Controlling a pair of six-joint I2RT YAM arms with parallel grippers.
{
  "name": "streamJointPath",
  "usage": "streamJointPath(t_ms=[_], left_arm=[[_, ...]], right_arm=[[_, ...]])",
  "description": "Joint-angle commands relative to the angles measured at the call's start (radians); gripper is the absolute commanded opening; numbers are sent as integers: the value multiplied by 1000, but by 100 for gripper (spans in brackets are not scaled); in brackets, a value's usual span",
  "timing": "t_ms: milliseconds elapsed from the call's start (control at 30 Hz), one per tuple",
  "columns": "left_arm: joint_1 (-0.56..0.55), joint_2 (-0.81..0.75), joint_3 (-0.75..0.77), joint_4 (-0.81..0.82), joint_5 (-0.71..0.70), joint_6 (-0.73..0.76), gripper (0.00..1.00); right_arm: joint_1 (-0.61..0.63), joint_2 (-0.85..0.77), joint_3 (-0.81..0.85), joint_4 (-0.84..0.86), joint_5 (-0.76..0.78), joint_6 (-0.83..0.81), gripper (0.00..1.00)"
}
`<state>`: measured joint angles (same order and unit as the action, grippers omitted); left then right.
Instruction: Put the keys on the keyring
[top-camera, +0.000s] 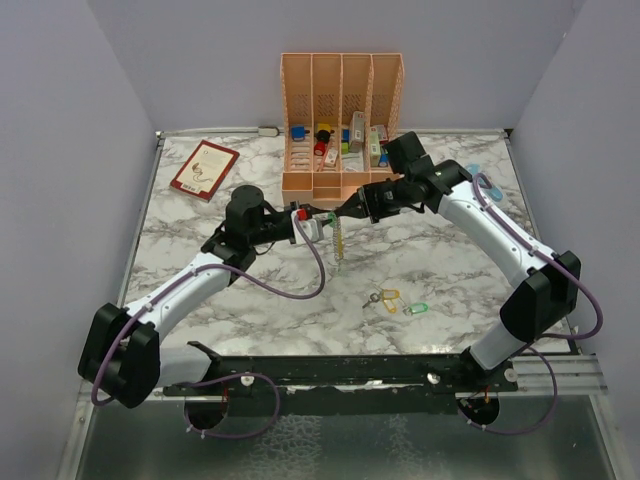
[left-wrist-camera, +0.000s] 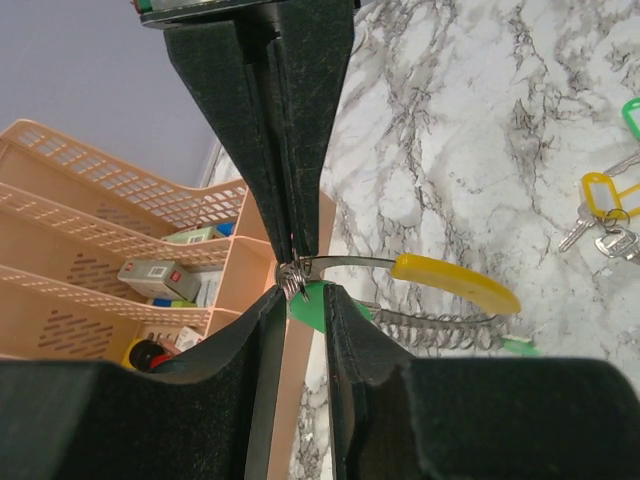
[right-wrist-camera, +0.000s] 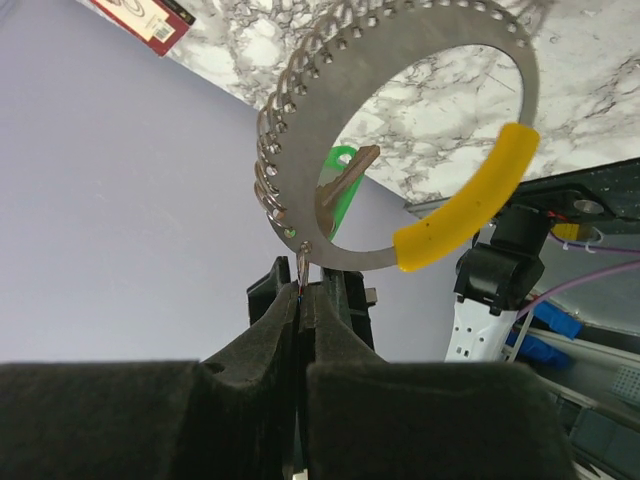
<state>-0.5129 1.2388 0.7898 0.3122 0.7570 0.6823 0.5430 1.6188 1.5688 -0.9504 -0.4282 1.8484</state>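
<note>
Right gripper (right-wrist-camera: 302, 285) clamps one keyring (right-wrist-camera: 300, 100); left gripper (left-wrist-camera: 303, 295) has let go of one green key (left-wrist-camera: 308, 310); three more keys (top-camera: 388, 297) lie on marble table (top-camera: 450, 270).

Toward 6 o'clock of the hanging keyring (top-camera: 338, 245), bare table (top-camera: 340, 322) gives passage — the peach organizer (top-camera: 340, 80) walls off 12, loose keys (top-camera: 392, 300) lie at 5, and the left arm (top-camera: 190, 285) and right arm (top-camera: 490, 225) close 9 and 2.

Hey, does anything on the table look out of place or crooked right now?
Only the red book at the far left corner, lying at a slant. Loose keys lie on the table right of centre.
</note>
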Motion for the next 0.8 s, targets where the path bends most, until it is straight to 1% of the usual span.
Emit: streamJointPath(t_ms=[0, 133, 200, 367, 767], left_arm=[[-6, 15, -1, 33, 10, -59, 28], [-7, 25, -3, 51, -8, -75, 38], [-7, 31, 0, 59, -8, -84, 39], [-9, 39, 1, 76, 16, -105, 39], [-10, 50, 9, 110, 24, -146, 32]], right_arm=[[-3, -54, -36, 67, -19, 42, 1], [-3, -57, -44, 70, -24, 43, 1], [-3, -59, -45, 76, -28, 43, 1], [-3, -58, -46, 85, -30, 43, 1], [-2, -65, -70, 109, -35, 36, 1]])
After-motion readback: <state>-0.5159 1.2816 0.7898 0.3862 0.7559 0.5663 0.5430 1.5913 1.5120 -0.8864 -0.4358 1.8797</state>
